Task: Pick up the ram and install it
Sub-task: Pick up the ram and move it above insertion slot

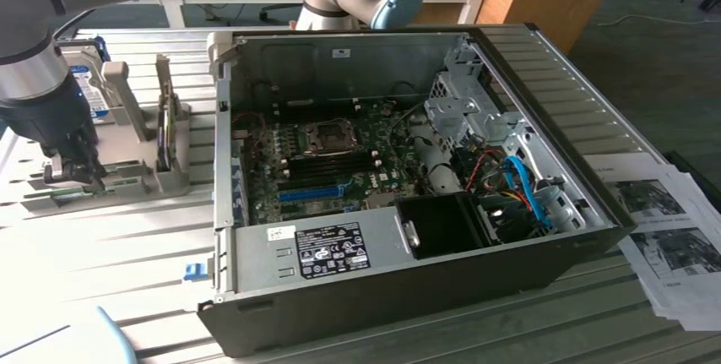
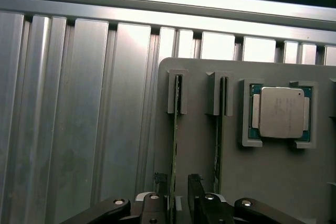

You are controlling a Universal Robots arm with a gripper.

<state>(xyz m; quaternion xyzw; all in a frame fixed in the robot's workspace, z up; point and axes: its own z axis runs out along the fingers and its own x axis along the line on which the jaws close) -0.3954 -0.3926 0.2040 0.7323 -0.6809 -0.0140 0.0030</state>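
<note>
Claw (image 2: 177, 195) slightly open, astride the ram (image 2: 175, 140) in grey holder (image 2: 262, 182)

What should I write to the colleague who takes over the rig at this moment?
Pincer: open, one finger on each side of the ram, holding nothing.
Ram: stands on edge in the grey holder, beside a second stick and a processor.
Done: pincer lined up on the ram.
Left: grasp, lift, install in the open computer.
</note>
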